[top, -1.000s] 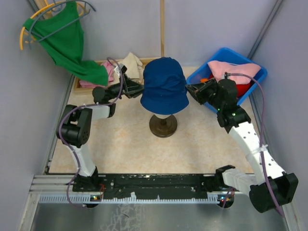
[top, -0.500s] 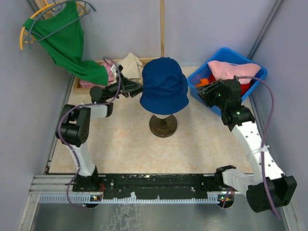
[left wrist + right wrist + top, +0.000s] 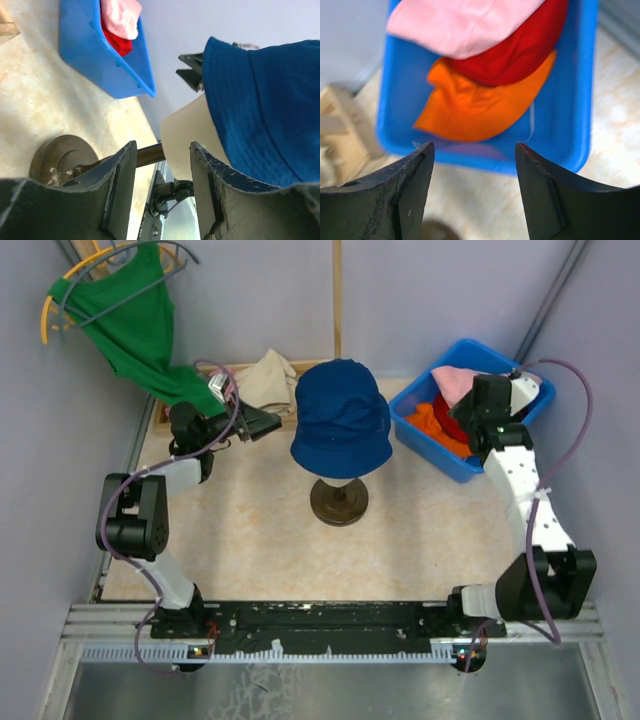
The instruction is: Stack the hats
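The left arm (image 3: 165, 476) is being held folded at the elbow. Its left gripper (image 3: 162, 146) is being pointed sideways at the navy blue hat (image 3: 342, 418), just short of it, with the jaws standing apart and nothing between them. The navy blue hat is sitting on a pale head form (image 3: 185, 131) atop a stand (image 3: 339, 501) mid-table (image 3: 250, 540). The right arm (image 3: 525, 490) is being stretched toward the blue bin (image 3: 447, 458) at the back right. The right gripper (image 3: 474, 150) is being aimed down over it, jaws spread and empty. A pink hat (image 3: 460, 22), a red hat (image 3: 520, 55) and an orange hat (image 3: 475, 110) are lying piled inside the bin.
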Controlling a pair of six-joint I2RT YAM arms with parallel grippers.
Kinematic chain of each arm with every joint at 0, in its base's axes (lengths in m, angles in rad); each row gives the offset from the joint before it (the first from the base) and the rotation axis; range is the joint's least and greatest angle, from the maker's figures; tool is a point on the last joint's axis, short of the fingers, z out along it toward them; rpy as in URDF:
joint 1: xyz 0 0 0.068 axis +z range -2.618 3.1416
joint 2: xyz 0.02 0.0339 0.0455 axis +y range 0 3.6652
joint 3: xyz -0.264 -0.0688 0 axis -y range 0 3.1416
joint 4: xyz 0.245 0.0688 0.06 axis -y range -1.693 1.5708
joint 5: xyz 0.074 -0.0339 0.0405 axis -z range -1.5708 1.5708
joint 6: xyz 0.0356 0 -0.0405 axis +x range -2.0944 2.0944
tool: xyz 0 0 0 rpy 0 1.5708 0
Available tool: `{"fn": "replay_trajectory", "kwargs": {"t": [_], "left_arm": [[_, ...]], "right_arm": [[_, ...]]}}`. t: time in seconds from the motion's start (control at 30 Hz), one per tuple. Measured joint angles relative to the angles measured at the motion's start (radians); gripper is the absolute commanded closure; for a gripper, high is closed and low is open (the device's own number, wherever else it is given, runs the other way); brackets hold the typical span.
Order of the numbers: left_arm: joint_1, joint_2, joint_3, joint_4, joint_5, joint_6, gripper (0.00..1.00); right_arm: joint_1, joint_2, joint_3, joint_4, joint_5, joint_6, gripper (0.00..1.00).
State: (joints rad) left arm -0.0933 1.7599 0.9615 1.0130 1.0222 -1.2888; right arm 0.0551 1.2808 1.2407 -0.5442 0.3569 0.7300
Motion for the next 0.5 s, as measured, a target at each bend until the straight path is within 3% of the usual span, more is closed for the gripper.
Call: {"fn": "replay_trajectory", "kwargs": {"t": [0.1, 0.27, 0.5], "left_arm": [[0.0, -0.012, -0.001, -0.081, -0.001, 0.068, 0.48], [0.003, -0.012, -0.027, -0.147, -0.001, 0.112, 0.48], [0.013, -0.012, -0.061, -0.135, 0.002, 0.108, 0.48]], "right_arm": [[-0.043, 0.121, 0.068, 0.005, 0.054, -0.089, 0.4], [-0.096, 0.313, 0.179, 0.016, 0.072, -0.186, 0.38], [-0.14, 0.443, 0.238, 0.086, 0.039, -0.229, 0.33]]}}
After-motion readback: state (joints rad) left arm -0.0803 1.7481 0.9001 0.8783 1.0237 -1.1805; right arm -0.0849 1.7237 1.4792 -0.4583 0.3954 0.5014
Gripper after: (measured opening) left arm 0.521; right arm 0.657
